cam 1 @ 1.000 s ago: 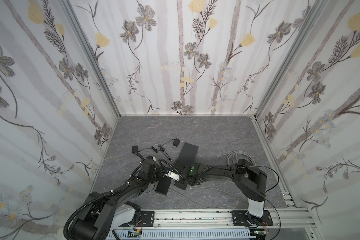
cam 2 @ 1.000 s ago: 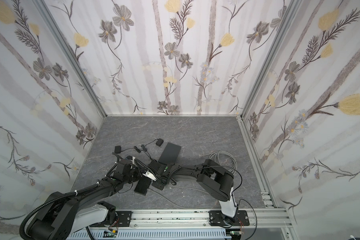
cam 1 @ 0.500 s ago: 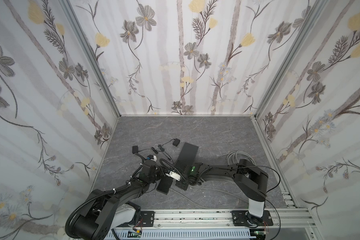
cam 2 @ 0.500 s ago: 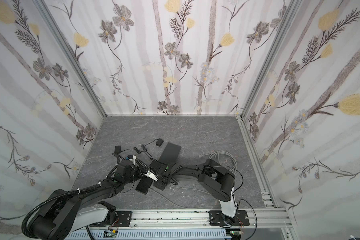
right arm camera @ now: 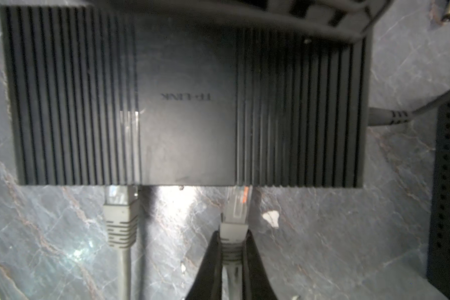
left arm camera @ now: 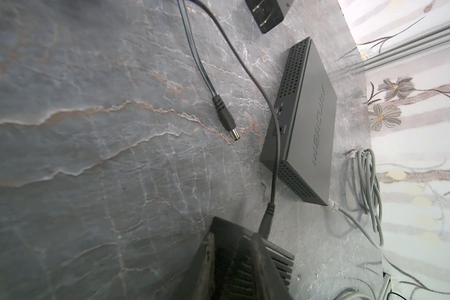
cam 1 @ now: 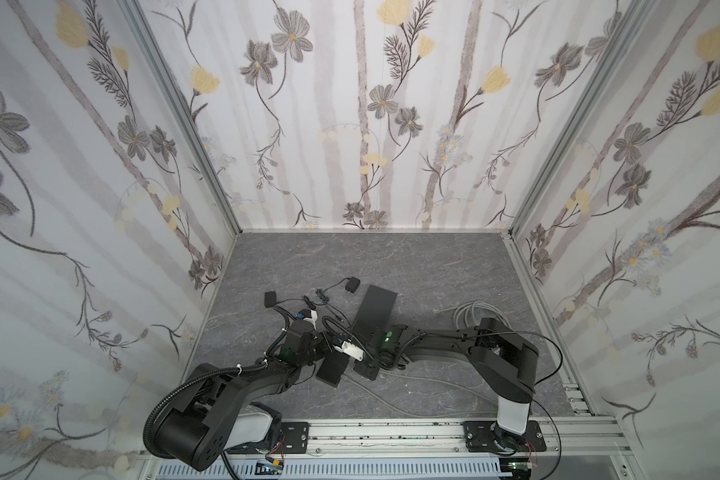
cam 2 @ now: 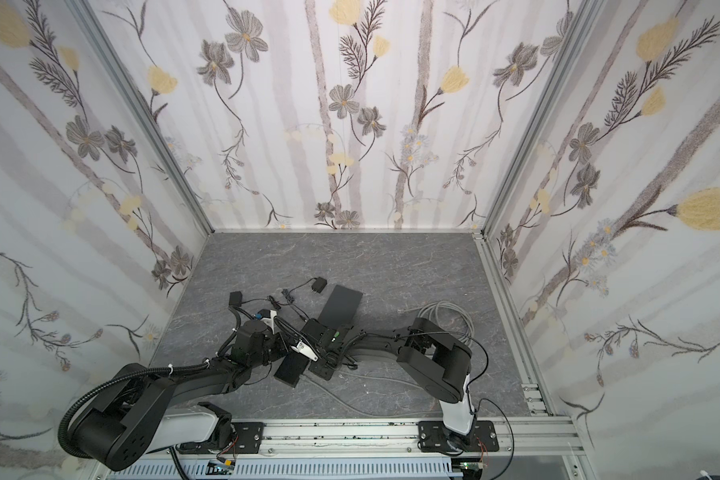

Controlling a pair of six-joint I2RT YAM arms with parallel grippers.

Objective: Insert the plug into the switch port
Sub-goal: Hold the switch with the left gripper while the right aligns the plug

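Observation:
The black ribbed TP-LINK switch [right arm camera: 187,104] lies on the grey floor, seen in both top views [cam 1: 329,372] [cam 2: 289,370]. My right gripper [right arm camera: 232,233] is shut on the grey boot of the plug [right arm camera: 237,205]. The plug's clear tip reaches into a port on the switch's front edge; how deep it sits is hidden. A second grey plug [right arm camera: 120,207] sits in another port beside it. My left gripper [left arm camera: 231,236] is part open at one end of the switch [left arm camera: 234,259], with a finger on each side. A black power plug [left arm camera: 266,220] enters that end.
A longer black perforated switch [left arm camera: 307,124] lies just beyond. Near it are a loose barrel plug [left arm camera: 226,122], a power adapter [left arm camera: 265,13] and a coiled grey cable [left arm camera: 366,181] with a free plug [left arm camera: 333,205]. Both arms meet at the front middle [cam 1: 350,357].
My left gripper's jaws have narrowed at the end of the switch and the left arm has shifted slightly. The right gripper stays shut on the plug in the same place.

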